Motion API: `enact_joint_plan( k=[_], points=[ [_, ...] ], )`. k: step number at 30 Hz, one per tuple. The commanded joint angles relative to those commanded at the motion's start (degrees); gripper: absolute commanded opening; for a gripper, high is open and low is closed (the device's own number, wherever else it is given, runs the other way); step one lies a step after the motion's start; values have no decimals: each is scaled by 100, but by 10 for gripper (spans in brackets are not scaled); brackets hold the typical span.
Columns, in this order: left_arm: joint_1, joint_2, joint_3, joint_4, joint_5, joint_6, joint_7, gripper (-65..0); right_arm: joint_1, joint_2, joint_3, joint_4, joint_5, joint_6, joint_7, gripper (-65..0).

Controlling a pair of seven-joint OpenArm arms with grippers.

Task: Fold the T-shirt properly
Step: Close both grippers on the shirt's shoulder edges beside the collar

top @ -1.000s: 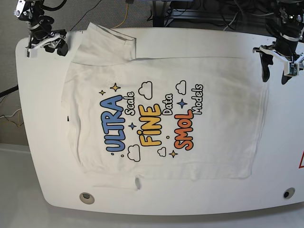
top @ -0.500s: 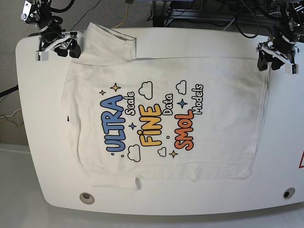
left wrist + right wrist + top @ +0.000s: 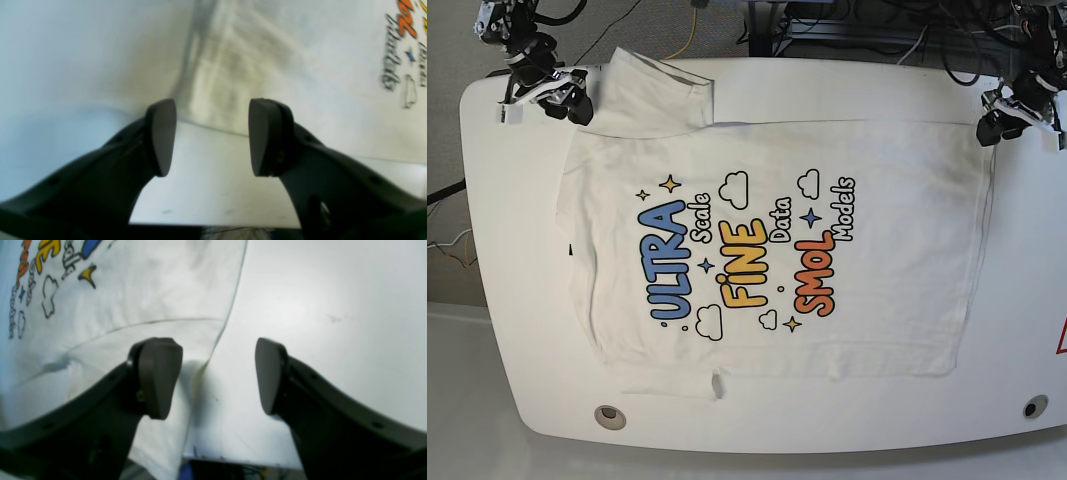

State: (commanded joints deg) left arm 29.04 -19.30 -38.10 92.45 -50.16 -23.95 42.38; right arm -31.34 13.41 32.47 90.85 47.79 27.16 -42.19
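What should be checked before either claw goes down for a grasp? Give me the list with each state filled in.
1. Left claw open: ok.
2. Right claw open: ok.
3. Left claw over the T-shirt corner: ok; the hem corner lies just beyond its pads.
4. Right claw over the sleeve edge: ok; the edge runs between its pads.
5. Shirt spread print-up on the table: ok.
6. Far sleeve flat: not ok; it is creased.
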Motion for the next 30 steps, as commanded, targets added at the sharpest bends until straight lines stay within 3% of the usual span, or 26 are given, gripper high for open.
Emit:
enact_joint_plan(
  k=[7,9,15,25,30],
  points=[
    [69,-4,84,46,115,49,-243,-332,100,45,47,79,38,11,-36,-286],
    [228,2,56,252,229,116,-660,-331,152,56,91,112,97,90,-118,-287],
    [308,16,44,327,282,139,-938,-332,198,90,42,104,86,143,-152,-290],
    [299,9,32,161,225,167,-861,-329,140,97,-344,31,64,153,-134,-286],
    [191,-37,30,-139,128,142,-479,-333,111,74,-404,33,83,147,-57,-284]
  ],
)
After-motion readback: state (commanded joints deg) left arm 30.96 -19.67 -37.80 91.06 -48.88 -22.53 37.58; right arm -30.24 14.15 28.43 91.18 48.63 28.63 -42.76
